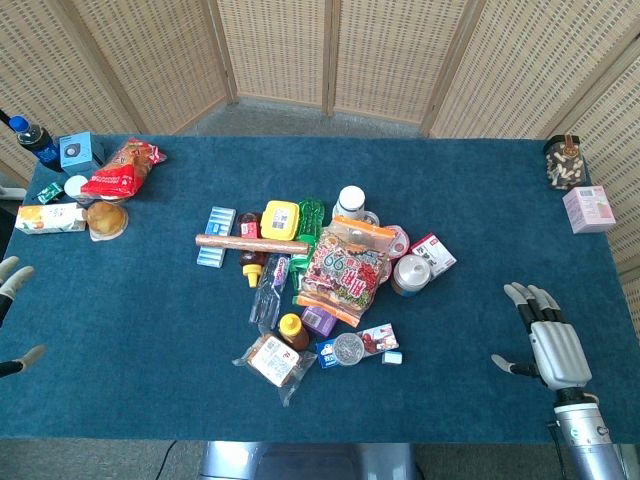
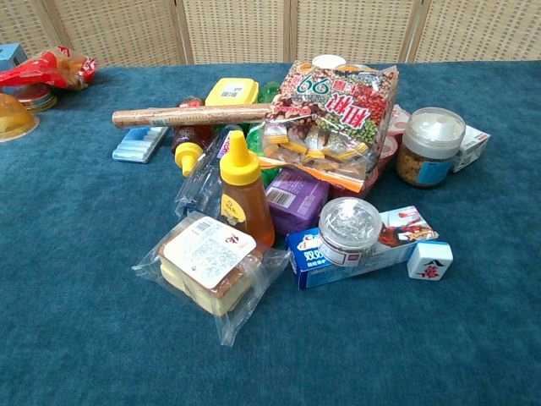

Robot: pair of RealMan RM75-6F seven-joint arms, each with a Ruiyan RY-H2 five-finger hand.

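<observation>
Behind blue table (image 1: 150,330), wicker screens (image 1: 280,50)

The right robot hand (image 1: 552,340) is held empty above the blue desk (image 1: 470,200), fingers spread apart. Nearest to it, though well apart, is a small white-and-red box lying at the pile's edge, just beside a round clear-lidded jar (image 2: 349,227).
</observation>
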